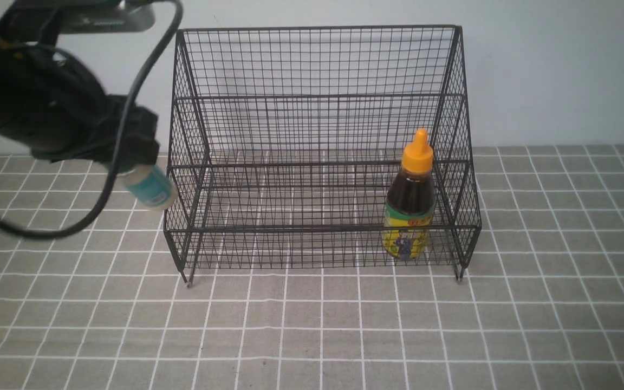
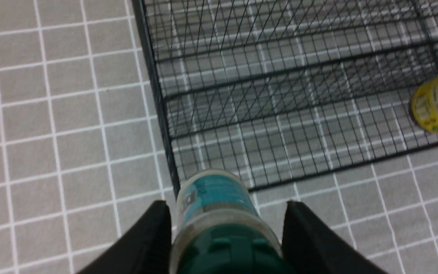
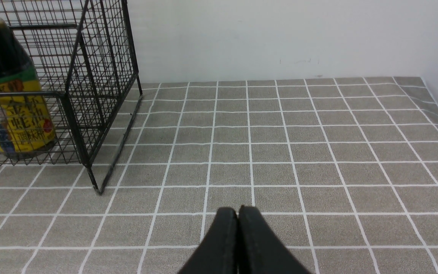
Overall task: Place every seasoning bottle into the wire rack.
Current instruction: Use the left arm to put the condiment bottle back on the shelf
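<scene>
**Item under transfer.** The small clear shaker jar with the dark green cap and teal label (image 1: 149,187) is clear of the table and tilted, its base pointing down towards the rack. It sits just outside the rack's left side panel, about level with the lower shelves, and is not inside.

**Left jaws.** My left gripper (image 2: 224,213) is closed around the jar at its cap end, one black finger on either side. The jaws stand partly open, only as wide as the jar.

**Second item.** The taller dark-sauce bottle with the orange nozzle cap and yellow label (image 1: 410,203) stands upright on the bottom tier, near the right end. I judge that half of the task done.

**Receptacle.** The large black wire-mesh tiered rack (image 1: 317,97) rests on its short feet on the grey checked tablecloth (image 1: 312,336). Its shelves are bare apart from the sauce bottle.

**Right jaws.** My right gripper (image 3: 238,213) is fully closed on nothing, low over the cloth and well to the right of the rack.

**Step in hand.** Carrying the jar to the rack.

**Next move, in my judgement.** The jar must clear the side panel and front rail, come over a shelf, be brought upright and seated before release. The mesh floor gives poor footing for a narrow base.
</scene>
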